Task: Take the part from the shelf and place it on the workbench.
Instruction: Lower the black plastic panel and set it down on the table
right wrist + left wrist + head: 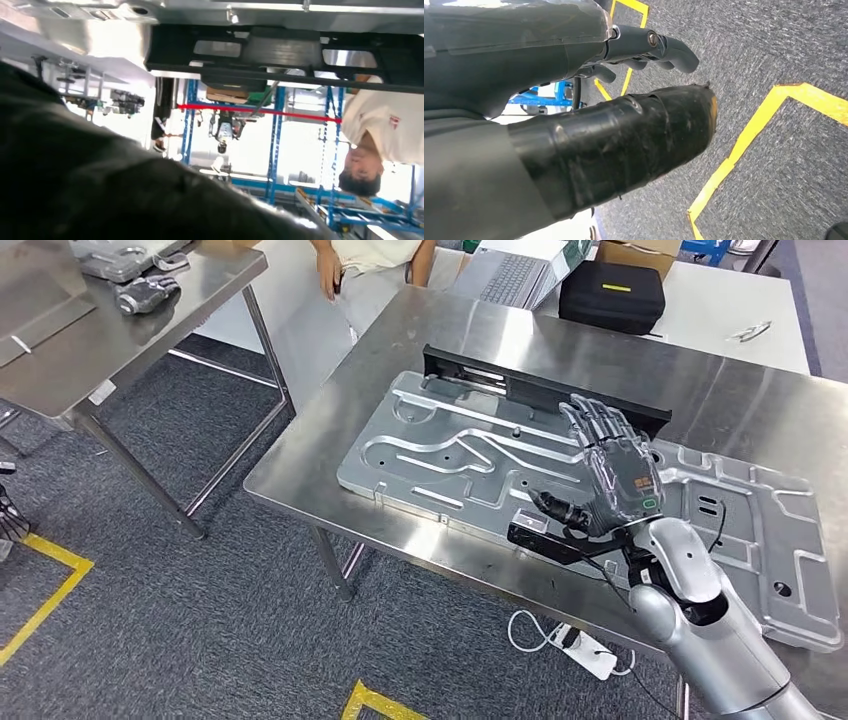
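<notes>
1. Judging by how things lie, the task looks close to done: the part (545, 455), a large flat silver metal plate with raised ribs and curving channels, lies flat on the steel workbench (700, 390), with blue shelving racks in the background.
2. The right hand (612, 472) rests over the middle of the plate, fingers stretched out and a little apart, pointing toward the black bracket (545, 390) along the plate's far edge. It grips nothing that I can see, though whether the palm touches the metal is hard to tell from above.
3. What seems left is to lift that hand clear and withdraw the arm.
4. The left hand (574, 65) hangs over grey carpet with yellow floor tape (744, 145); its fingers curl in loosely and hold nothing.
5. The plate looks rigid and heavy, its near edge lying close to the bench's front edge. Its right end lies under the right forearm.
</notes>
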Available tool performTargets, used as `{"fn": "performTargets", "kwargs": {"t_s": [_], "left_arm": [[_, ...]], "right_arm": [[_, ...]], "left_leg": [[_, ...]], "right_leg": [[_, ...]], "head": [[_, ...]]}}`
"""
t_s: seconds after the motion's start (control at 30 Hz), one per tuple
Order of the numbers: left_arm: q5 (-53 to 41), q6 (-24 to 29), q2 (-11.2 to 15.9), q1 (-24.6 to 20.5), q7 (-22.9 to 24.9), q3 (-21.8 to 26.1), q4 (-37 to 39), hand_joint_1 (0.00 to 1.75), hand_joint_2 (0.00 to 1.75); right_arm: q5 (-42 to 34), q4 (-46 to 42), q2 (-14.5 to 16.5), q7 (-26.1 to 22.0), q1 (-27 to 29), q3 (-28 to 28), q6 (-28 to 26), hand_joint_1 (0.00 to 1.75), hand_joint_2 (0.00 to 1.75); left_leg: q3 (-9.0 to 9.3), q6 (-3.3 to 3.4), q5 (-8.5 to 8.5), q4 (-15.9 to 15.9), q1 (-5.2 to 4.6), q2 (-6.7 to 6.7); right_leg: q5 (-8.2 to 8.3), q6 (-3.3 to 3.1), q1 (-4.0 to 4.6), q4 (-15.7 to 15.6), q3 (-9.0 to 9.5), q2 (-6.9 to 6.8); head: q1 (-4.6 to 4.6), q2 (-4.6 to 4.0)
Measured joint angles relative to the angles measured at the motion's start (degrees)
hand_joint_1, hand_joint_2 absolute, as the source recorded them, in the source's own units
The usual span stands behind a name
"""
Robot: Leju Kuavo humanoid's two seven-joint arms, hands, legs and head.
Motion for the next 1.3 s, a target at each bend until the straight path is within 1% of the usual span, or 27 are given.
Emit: {"fn": "performTargets", "kwargs": {"t_s": [0.07, 0.13, 0.17, 0.23, 0.27, 0.3, 0.33, 0.37, 0.43, 0.5, 0.53, 0.6, 0.67, 0.77, 0.8, 0.83, 0.87, 0.9, 0.93, 0.97, 1.0, 1.03, 1.13, 1.17, 1.23, 1.27, 1.3], "left_arm": [[-0.1, 0.1, 0.0, 0.1, 0.0, 0.0, 0.0, 0.0, 0.0], [-0.3, 0.1, 0.0, 0.2, 0.0, 0.0, 0.0, 0.0, 0.0], [-0.5, 0.1, 0.0, 0.2, 0.0, 0.0, 0.0, 0.0, 0.0], [-0.7, 0.2, 0.0, 0.2, 0.0, 0.0, 0.0, 0.0, 0.0], [-0.8, 0.3, 0.0, 0.2, 0.0, 0.0, 0.0, 0.0, 0.0], [-0.9, 0.4, 0.0, 0.2, 0.0, 0.0, 0.0, 0.0, 0.0], [-1.1, 0.5, 0.0, 0.2, 0.0, 0.0, 0.0, 0.0, 0.0], [-1.2, 0.7, 0.0, 0.2, 0.0, 0.0, 0.1, 0.0, 0.0], [-1.5, 0.9, 0.2, 0.1, 0.0, 0.0, 0.1, 0.0, 0.0], [-1.7, 1.1, 0.5, 0.1, -0.1, 0.0, 0.3, 0.0, 0.0], [-1.9, 1.2, 0.7, 0.1, -0.1, 0.0, 0.3, 0.0, 0.0], [-2.3, 1.5, 0.7, 0.2, -0.2, 0.0, 0.4, 0.0, 0.0], [-2.8, 1.6, 0.7, 0.2, -0.2, 0.0, 0.4, 0.0, 0.0], [-3.1, 1.7, 0.6, 0.3, -0.4, 0.0, 0.6, 0.0, 0.0], [-3.1, 1.7, 0.6, 0.3, -0.4, 0.0, 0.7, 0.0, 0.0], [-3.2, 1.7, 0.6, 0.3, -0.4, 0.0, 0.7, 0.0, 0.0], [-3.3, 1.7, 0.5, 0.3, -0.4, 0.0, 0.7, 0.0, 0.0], [-3.5, 1.7, 0.5, 0.3, -0.4, 0.0, 0.8, 0.0, 0.0], [-3.6, 1.6, 0.4, 0.3, -0.4, 0.0, 0.8, 0.0, 0.0], [-3.8, 1.6, 0.4, 0.3, -0.5, 0.0, 0.7, 0.0, 0.0], [-3.9, 1.6, 0.4, 0.3, -0.5, 0.0, 0.7, 0.0, 0.0], [-3.9, 1.5, 0.4, 0.3, -0.6, 0.0, 0.6, 0.0, 0.0], [-4.0, 1.4, 0.3, 0.6, -0.6, 0.0, 0.5, 0.0, 0.0], [-4.0, 1.4, 0.3, 0.7, -0.7, 0.0, 0.5, 0.0, 0.0], [-4.1, 1.3, 0.2, 0.9, -0.7, 0.0, 0.3, 0.0, 0.0], [-4.1, 1.2, 0.2, 0.9, -0.7, 0.0, 0.2, 0.0, 0.0], [-4.1, 1.2, 0.2, 0.9, -0.7, 0.0, 0.2, 0.0, 0.0]], "right_arm": [[0.1, -0.4, -0.1, 0.0, 0.3, -0.1, -0.1, 0.0, 0.0], [0.3, -0.8, -0.1, 0.1, 0.5, -0.1, -0.2, 0.0, 0.0], [0.5, -1.0, -0.1, 0.1, 0.6, -0.1, -0.3, 0.0, 0.0], [0.8, -1.6, -0.1, 0.1, 0.9, -0.1, -0.5, 0.0, 0.0], [1.0, -1.9, -0.1, 0.1, 1.2, -0.1, -0.5, 0.0, 0.0], [1.0, -2.2, -0.1, 0.1, 1.5, -0.1, -0.6, 0.0, 0.0], [1.1, -2.5, -0.2, 0.1, 1.8, -0.1, -0.6, 0.0, 0.0], [1.1, -2.8, -0.2, 0.1, 2.1, -0.1, -0.7, 0.0, 0.0], [1.3, -3.8, -0.3, 0.1, 2.7, -0.1, -0.8, 0.0, 0.0], [1.7, -5.0, -0.5, 0.1, 3.4, 0.0, -1.2, 0.0, 0.0], [1.9, -5.5, -0.6, 0.1, 4.0, 0.1, -1.4, 0.0, 0.0], [2.2, -6.6, -0.9, 0.1, 5.5, 0.3, -1.7, 0.0, 0.0], [2.5, -7.7, -1.6, 0.3, 7.5, 0.3, -2.0, 0.0, 0.0], [2.9, -9.1, -2.8, 0.4, 10.2, 0.4, -2.4, 0.0, 0.0], [3.0, -9.4, -3.0, 0.6, 11.0, 0.4, -2.5, 0.0, 0.0], [3.0, -9.7, -3.3, 0.7, 11.9, 0.4, -2.5, 0.0, 0.0], [3.1, -10.0, -3.6, 0.9, 12.9, 0.4, -2.5, 0.0, 0.0], [3.1, -10.4, -4.0, 1.1, 13.9, 0.4, -2.5, 0.0, 0.0], [3.1, -10.9, -4.3, 1.3, 15.1, 0.4, -2.5, 0.0, 0.0], [3.1, -11.4, -4.5, 1.6, 16.5, 0.3, -2.5, 0.0, 0.0], [3.1, -12.0, -4.7, 1.8, 18.1, 0.1, -2.5, 0.0, 0.0], [3.1, -12.6, -4.8, 2.1, 19.8, -0.1, -2.5, 0.0, 0.0], [2.6, -14.5, -5.0, 2.9, 24.8, -0.8, -2.2, 0.0, 0.0], [2.3, -15.0, -5.1, 3.2, 26.1, -1.0, -2.0, 0.0, 0.0], [1.5, -15.9, -5.1, 3.8, 28.2, -1.3, -1.7, 0.0, 0.0], [1.1, -16.3, -5.1, 4.0, 29.0, -1.4, -1.6, 0.0, 0.0], [0.6, -16.5, -5.1, 4.4, 29.7, -1.5, -1.4, 0.0, 0.0]], "left_leg": [[-0.23, -0.71, 0.68, 0.1, -0.1, -0.13], [-1.13, -1.4, -0.55, 1.2, 0.09, -0.23], [-1.87, -1.7, -2.61, 2.9, 0.19, -0.25], [-3.61, -2.1, -8.33, 9.2, 0.28, -0.23], [-4.22, -2.17, -10.32, 12.6, 0.29, -0.23], [-4.24, -2.1, -11.13, 15.1, 0.28, -0.24], [-3.47, -1.87, -10.78, 15.8, 0.21, -0.25], [-1.73, -1.43, -9.59, 14.5, 0.08, -0.27], [4.01, 0.24, -7.48, 7.1, -0.53, -0.39], [8.91, 1.62, -7.42, -0.4, -1.21, -0.52], [9.9, 1.99, -7.58, -2.3, -1.48, -0.59], [10.28, 2.21, -5.88, -4.6, -1.65, -0.59], [10.42, 2.56, -3.56, -6.9, -1.36, -0.18], [9.24, 2.58, -2.27, -7.3, -0.88, 0.73], [8.58, 2.48, -2.2, -6.7, -0.73, 1.14], [7.84, 2.32, -2.24, -5.9, -0.47, 1.59], [6.98, 2.07, -2.39, -4.9, -0.09, 2.02], [6.04, 1.65, -2.66, -3.7, 0.36, 2.4], [5.07, 1.09, -3.02, -2.4, 0.66, 2.74], [4.24, 0.51, -3.43, -1.0, 0.82, 2.98], [3.62, -0.03, -3.85, 0.2, 0.74, 3.16], [3.2, -0.4, -4.12, 1.1, 0.58, 3.3], [2.43, -1.11, -5.18, 2.7, 0.7, 3.37], [1.95, -1.33, -6.84, 3.9, 0.81, 2.78], [0.67, -1.5, -12.28, 8.8, 0.95, 1.02], [0.13, -1.36, -14.82, 12.1, 0.92, 0.45], [-0.02, -1.1, -16.37, 14.8, 0.84, 0.18]], "right_leg": [[0.27, -1.3, 0.11, -0.1, -0.44, 0.1], [1.19, -2.47, 0.08, -0.2, -1.5, -0.02], [1.83, -2.98, 0.06, -0.3, -2.18, -0.08], [3.05, -3.47, 0.25, -0.3, -3.51, -0.15], [3.64, -3.55, 0.41, -0.3, -4.3, -0.19], [4.2, -3.62, 0.62, -0.3, -5.08, -0.24], [4.74, -3.66, 0.85, -0.3, -5.83, -0.27], [5.24, -3.71, 1.09, -0.3, -6.5, -0.28], [6.15, -3.72, 1.43, -0.3, -7.5, -0.26], [7.09, -3.4, 1.28, -0.7, -7.86, -0.35], [7.67, -3.07, 0.99, -1.1, -7.89, -0.44], [8.82, -2.38, 0.56, -2.3, -7.82, -0.42], [7.31, -1.91, 0.55, -1.8, -8.26, -0.21], [0.34, -0.97, 0.17, 7.1, -10.65, -0.07], [-0.77, -0.51, -0.11, 10.0, -11.07, -0.1], [-0.62, 0.01, -0.43, 11.1, -10.66, -0.15], [0.37, 0.61, -0.76, 10.2, -9.37, -0.31], [1.58, 1.32, -1.15, 7.5, -7.25, -0.75], [1.84, 2.0, -1.24, 4.4, -5.26, -1.54], [2.18, 2.15, -1.16, 2.5, -4.01, -2.23], [1.85, 1.87, -1.16, 1.4, -3.51, -2.77], [1.4, 1.19, -0.97, 1.8, -3.88, -2.89], [1.91, -1.01, -0.97, 2.8, -5.48, -1.84], [2.39, -1.55, -0.92, 2.8, -6.11, -1.48], [3.66, -2.39, -0.68, 2.6, -7.45, -0.57], [4.33, -2.58, -0.49, 2.5, -8.16, -0.06], [5.01, -2.72, -0.25, 2.5, -8.93, 0.49]], "head": [[-0.03, 0.0], [0.0, 0.0], [0.02, 0.0], [0.0, 0.0], [0.0, 0.0], [0.0, 0.0], [0.0, 0.0], [0.0, 0.0], [0.02, 0.0], [0.04, 0.0], [0.04, 0.0], [0.01, 0.0], [0.05, 0.0], [0.2, 0.0], [0.22, 0.0], [0.24, 0.0], [0.23, 0.0], [0.24, 0.0], [0.27, 0.0], [0.3, 0.0], [0.33, 0.0], [0.33, 0.0], [0.3, 0.0], [0.32, 0.0], [0.3, 0.0], [0.31, 0.0], [0.3, 0.0]]}}
